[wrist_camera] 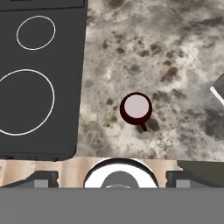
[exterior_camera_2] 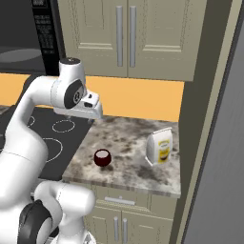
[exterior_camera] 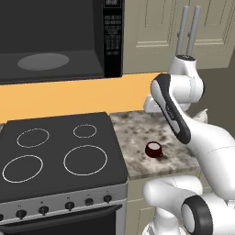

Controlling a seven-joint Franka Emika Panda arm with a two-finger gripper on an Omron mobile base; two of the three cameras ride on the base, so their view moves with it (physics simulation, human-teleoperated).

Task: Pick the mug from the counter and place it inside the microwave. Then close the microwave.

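**Inspector:** Mug (exterior_camera: 153, 149) first, left base view. One maroon mug stands upright on the counter (exterior_camera: 137, 137), just beside the stovetop (exterior_camera: 59, 151) and near the counter's front edge. One microwave (exterior_camera: 59, 39) hangs above the stovetop, door open, its turntable plate (exterior_camera: 42, 61) bare. You have four burner rings there; do not mistake them for targets.

**Operator:** And the right base view?

**Inspector:** Same mug (exterior_camera_2: 102, 157), still one. One pale bag (exterior_camera_2: 159, 146) stands on the counter, well apart from the mug on the side away from the stovetop. The hand hangs above the counter, clear of the mug.

**Operator:** Hand view?

**Inspector:** You look straight down on the mug (wrist_camera: 136, 108), its small handle pointing toward the counter's front edge. The gripper (wrist_camera: 111, 180) has its jaws spread wide and carries nothing; the fingertips (wrist_camera: 41, 179) sit well either side of the mug's line.

**Operator:** Risks?

**Inspector:** In my judgement, three. Descend off-centre and a finger strikes the rim, tipping the mug. Push it forward and it goes off the counter's edge, which is close. Close across the handle and your grip will sit crooked, which could let the mug slip during the lift to the microwave.
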